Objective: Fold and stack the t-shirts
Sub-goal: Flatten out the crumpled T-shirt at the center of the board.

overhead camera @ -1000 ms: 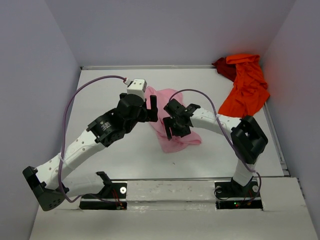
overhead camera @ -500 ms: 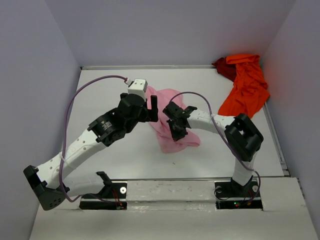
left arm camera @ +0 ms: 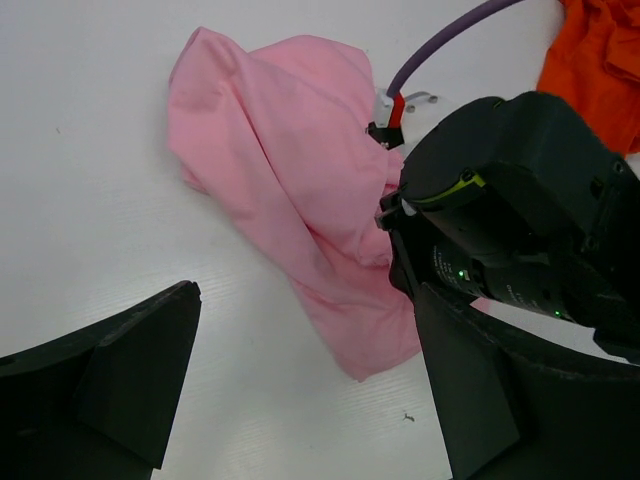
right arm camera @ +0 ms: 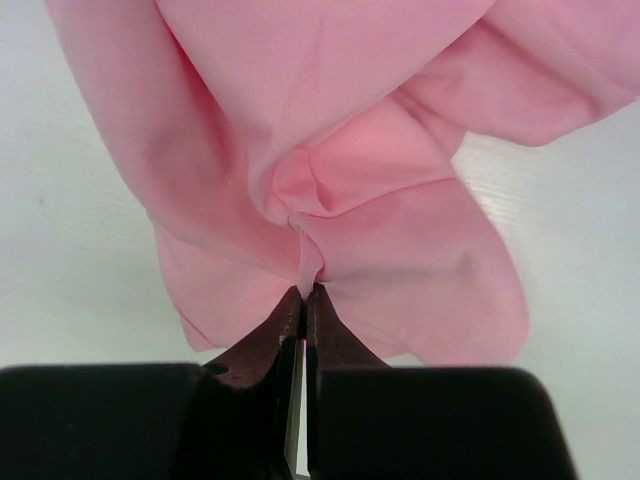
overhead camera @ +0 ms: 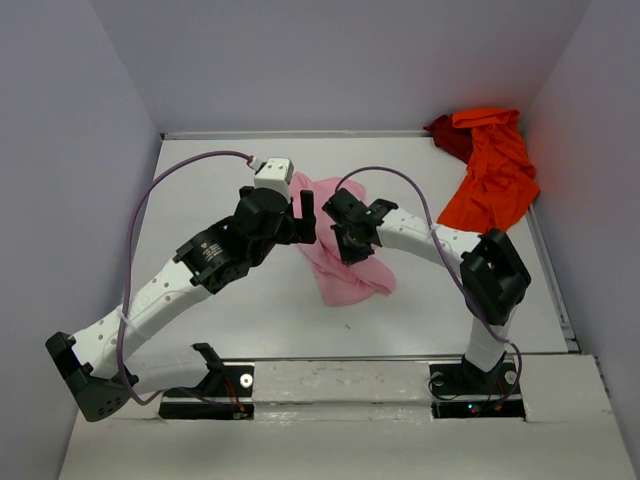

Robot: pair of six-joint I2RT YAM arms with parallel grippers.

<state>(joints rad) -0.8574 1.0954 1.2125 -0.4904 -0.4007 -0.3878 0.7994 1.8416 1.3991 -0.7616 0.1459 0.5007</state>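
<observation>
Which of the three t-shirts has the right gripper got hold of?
The light pink t-shirt in the middle: the right gripper is shut on a fold of it. The orange-red t-shirt and dark red t-shirt lie in the far right corner, untouched.

Dark red t-shirt (overhead camera: 444,134) mostly under orange-red t-shirt (overhead camera: 495,178); pink t-shirt (overhead camera: 352,285) part. behind right gripper (overhead camera: 348,254).
</observation>
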